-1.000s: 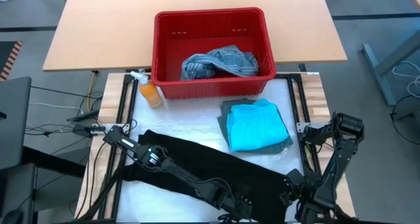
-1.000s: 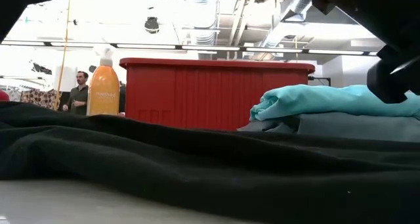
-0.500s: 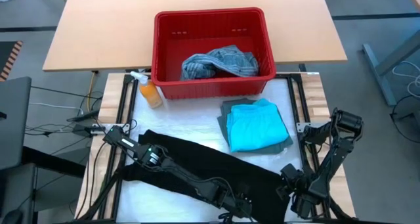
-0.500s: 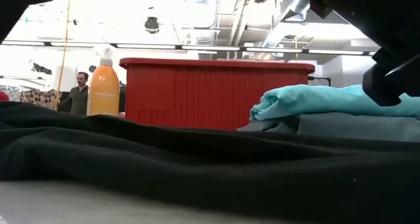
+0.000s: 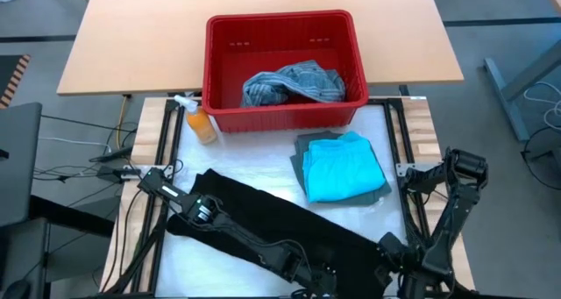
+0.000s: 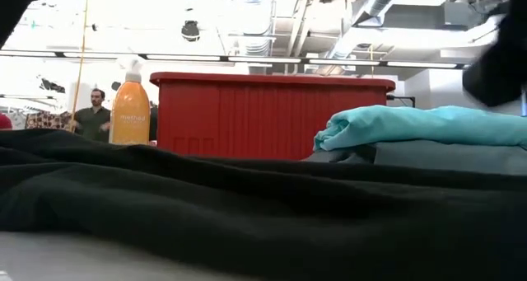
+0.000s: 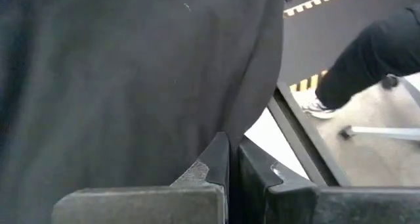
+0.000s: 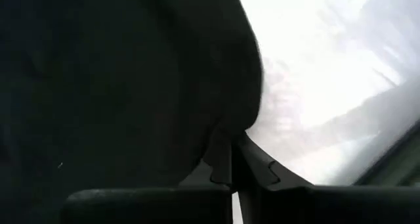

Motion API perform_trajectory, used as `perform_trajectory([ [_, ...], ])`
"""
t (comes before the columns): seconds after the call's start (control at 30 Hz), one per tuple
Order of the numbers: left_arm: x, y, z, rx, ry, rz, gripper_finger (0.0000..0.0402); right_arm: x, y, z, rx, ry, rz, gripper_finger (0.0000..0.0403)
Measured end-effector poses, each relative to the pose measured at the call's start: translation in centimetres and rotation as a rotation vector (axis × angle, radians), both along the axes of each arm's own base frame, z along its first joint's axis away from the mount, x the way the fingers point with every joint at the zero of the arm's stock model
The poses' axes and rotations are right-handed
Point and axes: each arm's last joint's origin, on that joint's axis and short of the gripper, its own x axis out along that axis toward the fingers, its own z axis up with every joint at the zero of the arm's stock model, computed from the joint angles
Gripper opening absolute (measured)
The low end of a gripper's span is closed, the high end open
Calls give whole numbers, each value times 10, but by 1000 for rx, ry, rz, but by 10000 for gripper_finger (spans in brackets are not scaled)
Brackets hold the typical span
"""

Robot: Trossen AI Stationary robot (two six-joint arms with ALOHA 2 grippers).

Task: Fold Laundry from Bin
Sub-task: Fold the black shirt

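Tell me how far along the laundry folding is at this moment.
Done: the turquoise garment lies folded on the grey-green one. In hand: the left gripper and right gripper are shut on an edge of the black garment. Left: the blue-grey garment in the bin.

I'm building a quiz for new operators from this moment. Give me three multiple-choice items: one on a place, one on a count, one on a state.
1. Where is the mottled blue-grey garment?
A. On the white table cover
B. Inside the red slotted plastic bin
C. On the turquoise garment

2. How many garments lie outside the bin?
A. Three
B. One
C. Five

3. How do the left gripper and right gripper stand?
A. Both open
B. Only the left open
C. Both shut on the black garment

Answers: 1 B, it lies within the bin's walls. 2 A, black, bright turquoise garment and grey-green garment under it. 3 C, both wrist views show fingers pinched together on black cloth.
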Motion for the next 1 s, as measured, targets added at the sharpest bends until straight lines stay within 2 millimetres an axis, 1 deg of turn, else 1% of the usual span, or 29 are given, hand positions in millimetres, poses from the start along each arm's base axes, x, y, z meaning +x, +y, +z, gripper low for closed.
perform_trajectory([
  [0.03, 0, 0, 4, 8, -9, 8, 1, -1, 0, 6, -13, -3, 3, 27],
  [0.1, -3, 0, 12, 49, -15, 34, 1, -3, -6, 16, -73, 10, 2, 19],
  [0.17, -6, 2, 16, 84, -9, 60, 0, -5, -11, 27, -109, -7, 9, 18],
  [0.33, -9, 4, 25, 87, 8, 74, 0, -6, -20, 45, -90, -99, 25, 18],
  [0.4, -12, 2, 35, 80, -6, 71, 0, -5, -24, 54, -73, -170, 29, 18],
  [0.5, -21, -5, 57, 85, -40, 69, 0, -4, -29, 65, -69, -301, 54, 18],
  [0.6, -34, -9, 76, 150, -50, 131, 0, -1, -33, 74, -93, -429, 86, 18],
  [0.7, -46, -14, 85, 207, -56, 192, 0, 6, -36, 81, -112, -533, 121, 18],
  [0.8, -54, -19, 91, 201, -59, 232, 0, 17, -38, 91, -152, -666, 166, 18],
  [0.9, -67, -25, 92, 240, -54, 328, 0, 34, -40, 101, -200, -781, 224, 18],
  [1.0, -85, -35, 92, 293, -39, 408, 0, 56, -41, 110, -250, -852, 296, 18],
])
